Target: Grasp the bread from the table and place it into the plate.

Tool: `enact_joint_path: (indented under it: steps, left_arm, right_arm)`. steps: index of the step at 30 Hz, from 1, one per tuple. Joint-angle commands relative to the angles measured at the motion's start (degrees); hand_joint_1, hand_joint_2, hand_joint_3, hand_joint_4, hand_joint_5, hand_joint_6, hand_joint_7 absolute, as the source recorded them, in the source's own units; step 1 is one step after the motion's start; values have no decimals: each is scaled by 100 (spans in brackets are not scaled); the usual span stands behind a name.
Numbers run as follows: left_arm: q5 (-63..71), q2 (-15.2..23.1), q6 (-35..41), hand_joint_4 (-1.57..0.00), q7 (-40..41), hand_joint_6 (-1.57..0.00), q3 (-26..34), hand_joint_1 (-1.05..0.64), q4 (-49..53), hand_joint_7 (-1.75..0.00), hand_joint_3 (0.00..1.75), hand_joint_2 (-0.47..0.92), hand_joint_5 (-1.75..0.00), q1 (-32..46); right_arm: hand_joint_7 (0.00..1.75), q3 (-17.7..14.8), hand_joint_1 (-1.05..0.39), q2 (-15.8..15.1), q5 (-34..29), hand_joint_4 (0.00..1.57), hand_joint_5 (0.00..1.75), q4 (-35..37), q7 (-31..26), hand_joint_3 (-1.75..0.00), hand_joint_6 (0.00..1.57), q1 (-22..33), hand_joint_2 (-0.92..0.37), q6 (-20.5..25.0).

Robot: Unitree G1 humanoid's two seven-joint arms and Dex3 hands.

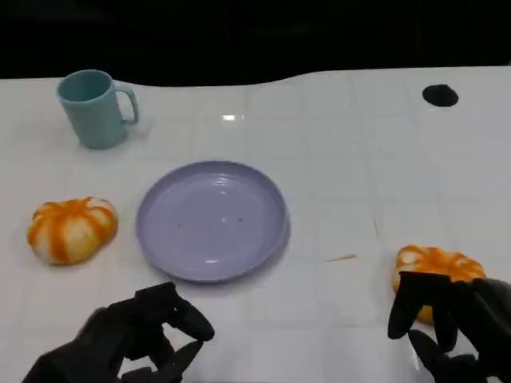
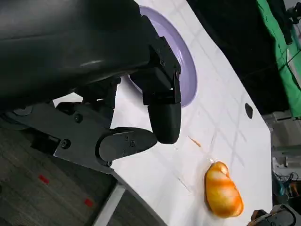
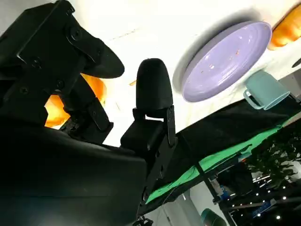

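On the white desk (image 1: pixel 335 159) the purple plate (image 1: pixel 211 219) sat bare, the right robot hand (image 1: pixel 447 323) hovered nearly closed over the near bread (image 1: pixel 437 267), gripping nothing, so a shallow close might squash it.

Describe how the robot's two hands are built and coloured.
Both the left hand and right hand are matte black with jointed, blocky fingers ending in rounded tips. The wrist views show a smooth rounded black shell behind them and visible screws at the linkages.
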Motion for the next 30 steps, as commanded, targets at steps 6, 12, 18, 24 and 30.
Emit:
enact_joint_path:
  steps: [6,12,18,24,30]
  left_arm:
    - [-18,85,-13,-62,-67,-64,46,-24,-13,-124,62,81,-175,34]
    - [-84,66,-27,-62,-92,-64,57,-23,-4,-125,62,82,-175,40]
    - [-65,55,6,-61,-81,-64,45,-23,0,-125,62,81,-175,35]
    - [-22,56,15,-63,-66,-64,18,-24,-7,-125,62,81,-175,22]
    - [-25,44,33,-62,-61,-64,7,-23,-28,-125,61,81,-175,24]
  right_arm:
    - [82,-224,-3,-21,16,83,151,-585,137,-107,92,30,-30,575]
    - [49,-237,-17,-184,-555,83,117,-1006,243,-79,97,47,-39,944]
    - [11,-259,-28,-431,-1077,67,66,-1477,627,-36,88,59,-63,1358]
    - [0,-240,-38,-704,-1578,49,26,-1963,1265,-8,67,54,-79,1752]
    - [0,-111,-45,-714,-2081,30,15,-2187,1689,-2,43,33,-79,2077]
